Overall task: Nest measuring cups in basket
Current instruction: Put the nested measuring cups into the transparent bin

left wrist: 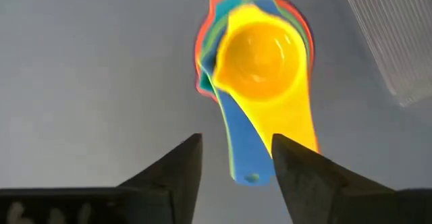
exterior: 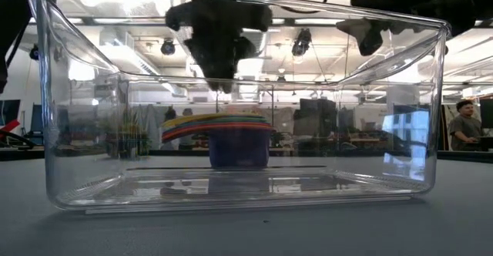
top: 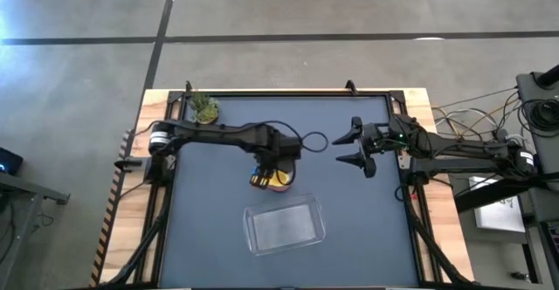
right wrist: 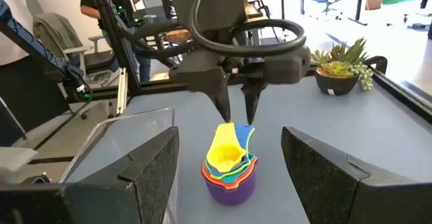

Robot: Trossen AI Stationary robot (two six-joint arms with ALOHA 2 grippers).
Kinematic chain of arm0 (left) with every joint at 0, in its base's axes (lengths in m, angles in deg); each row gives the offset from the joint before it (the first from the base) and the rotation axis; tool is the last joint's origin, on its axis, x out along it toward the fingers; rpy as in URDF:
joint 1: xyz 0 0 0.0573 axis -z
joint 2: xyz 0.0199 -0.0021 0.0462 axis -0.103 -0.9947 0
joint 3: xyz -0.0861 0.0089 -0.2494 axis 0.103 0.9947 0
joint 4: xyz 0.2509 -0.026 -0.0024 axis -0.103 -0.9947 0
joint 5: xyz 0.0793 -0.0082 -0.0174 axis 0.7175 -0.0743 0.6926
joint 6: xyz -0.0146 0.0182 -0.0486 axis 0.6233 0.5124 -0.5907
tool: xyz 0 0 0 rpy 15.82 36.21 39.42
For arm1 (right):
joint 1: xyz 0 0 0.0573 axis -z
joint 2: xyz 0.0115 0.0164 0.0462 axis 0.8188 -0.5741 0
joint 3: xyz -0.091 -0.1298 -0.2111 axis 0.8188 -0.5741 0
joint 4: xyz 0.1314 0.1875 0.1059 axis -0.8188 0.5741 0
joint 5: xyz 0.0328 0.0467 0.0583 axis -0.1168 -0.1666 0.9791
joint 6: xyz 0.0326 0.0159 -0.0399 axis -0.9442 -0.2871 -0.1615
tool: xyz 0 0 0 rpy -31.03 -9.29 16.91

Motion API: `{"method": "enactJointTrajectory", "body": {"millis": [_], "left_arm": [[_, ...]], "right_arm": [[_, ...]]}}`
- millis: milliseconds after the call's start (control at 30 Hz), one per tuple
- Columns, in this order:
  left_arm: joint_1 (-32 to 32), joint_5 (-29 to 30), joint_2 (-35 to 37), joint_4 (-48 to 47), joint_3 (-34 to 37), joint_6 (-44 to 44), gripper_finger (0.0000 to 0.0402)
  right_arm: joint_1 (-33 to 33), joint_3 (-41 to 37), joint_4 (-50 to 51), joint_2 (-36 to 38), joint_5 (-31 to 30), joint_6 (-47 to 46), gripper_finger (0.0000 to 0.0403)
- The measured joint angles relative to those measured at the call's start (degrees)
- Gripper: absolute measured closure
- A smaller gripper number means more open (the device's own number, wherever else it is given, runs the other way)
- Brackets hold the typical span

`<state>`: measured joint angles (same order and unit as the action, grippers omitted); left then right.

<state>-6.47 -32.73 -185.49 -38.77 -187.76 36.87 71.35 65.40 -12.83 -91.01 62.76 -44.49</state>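
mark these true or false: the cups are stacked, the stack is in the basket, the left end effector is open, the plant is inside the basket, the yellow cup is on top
1. The cups sit nested in one stack. True.
2. The stack is in the basket. False: it stands on the table beside the empty basket.
3. The left end effector is open above the stack. True: its fingers stand apart just over the handles.
4. The plant is inside the basket. False: it stands at a far corner of the table.
5. The yellow cup is on top. True.
6. The right end effector holds a cup. False: it is open and empty, off to the side.
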Motion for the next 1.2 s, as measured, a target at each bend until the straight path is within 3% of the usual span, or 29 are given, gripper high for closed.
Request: {"method": "enactJointTrajectory", "body": {"millis": [333,500,667,833,1000,1200], "left_arm": [[-1.26,-4.76,5.11,2.14,7.55,-6.62,0.0176],[-1.29,-4.35,12.04,12.64,15.50,-6.82,0.0169],[-1.33,-4.36,19.55,28.06,27.77,-7.62,0.0168],[-1.33,-5.07,22.97,34.14,36.33,-11.34,0.0166],[-1.22,-6.42,22.86,35.16,38.23,-13.80,0.0135],[-1.22,-6.42,21.46,35.10,37.88,-13.87,0.0067]], "right_arm": [[0.00,-0.15,0.83,-0.13,0.02,-0.65,0.0154],[0.00,-0.15,0.94,-0.16,0.02,-0.64,0.0154],[-0.01,-0.15,1.09,-0.16,0.02,-0.33,0.0154],[0.00,-0.15,1.03,-0.16,0.00,-0.27,0.0154],[0.00,-0.15,0.92,-0.16,-0.33,-0.21,0.0154],[0.00,-0.17,0.87,-0.58,-1.53,-0.19,0.0154]]}}
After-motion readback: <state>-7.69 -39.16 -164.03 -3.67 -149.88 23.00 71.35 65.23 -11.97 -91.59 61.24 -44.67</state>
